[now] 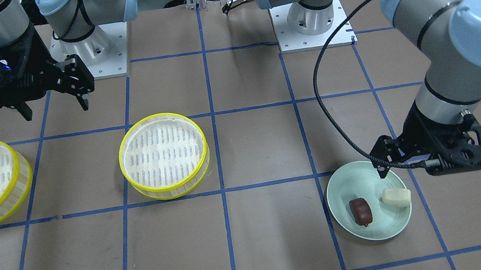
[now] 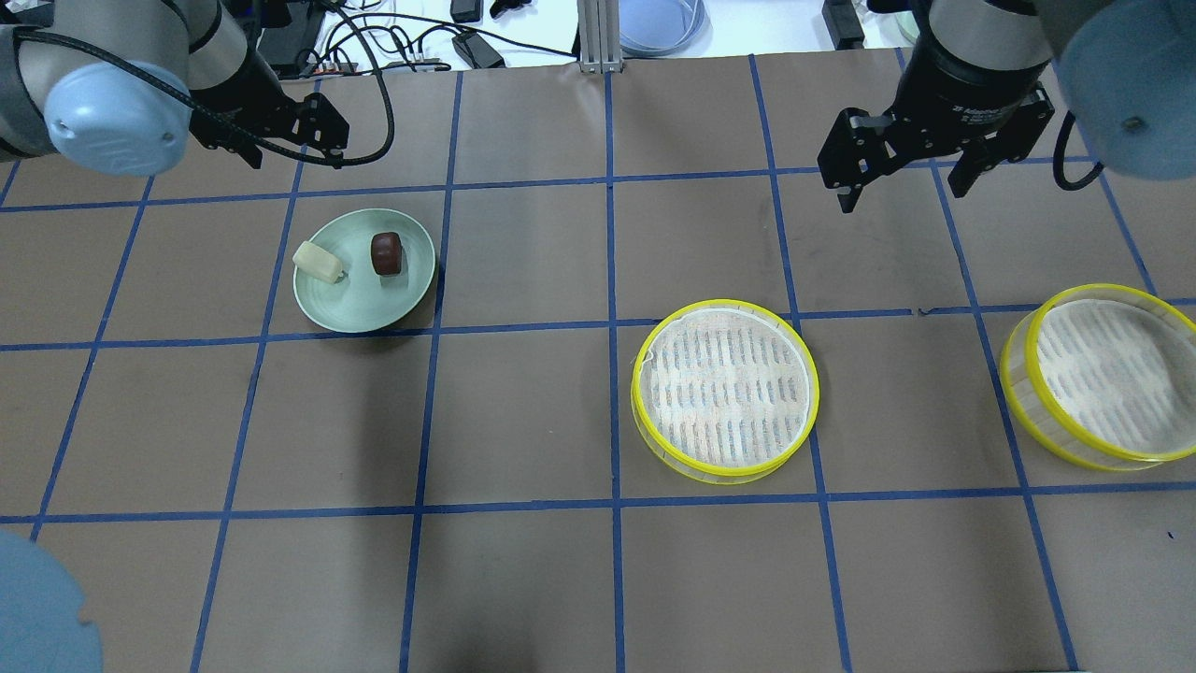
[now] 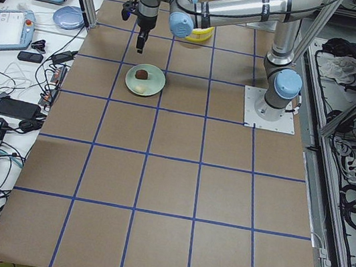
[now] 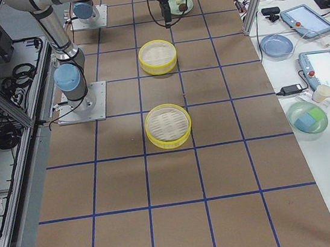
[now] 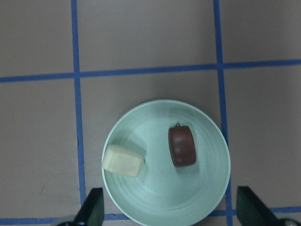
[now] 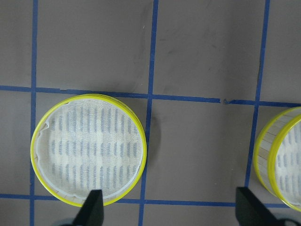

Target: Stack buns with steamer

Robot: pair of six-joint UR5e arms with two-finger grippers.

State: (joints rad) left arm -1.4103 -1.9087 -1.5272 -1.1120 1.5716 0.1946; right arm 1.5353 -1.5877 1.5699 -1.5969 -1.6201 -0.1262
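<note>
A cream-white bun [image 2: 318, 262] and a dark reddish-brown bun [image 2: 387, 253] lie side by side on a pale green plate [image 2: 364, 313]. My left gripper [image 2: 294, 154] hangs open and empty above the plate's far edge. In the left wrist view its fingers [image 5: 91, 209] flank the plate [image 5: 164, 197], with the cream bun [image 5: 123, 161] and the brown bun [image 5: 182, 145] below. Two empty yellow-rimmed steamer trays stand apart, one mid-table [image 2: 725, 391] and one farther to the right. My right gripper [image 2: 904, 192] is open and empty, above bare table beyond and between them.
Both arm bases [image 1: 90, 57] [image 1: 312, 20] stand on white plates at the robot's side. Past the table's far edge lies a bench [image 3: 25, 28] with tablets, cables and dishes. Brown table [image 2: 523, 579] with blue tape lines lies around the trays and the plate.
</note>
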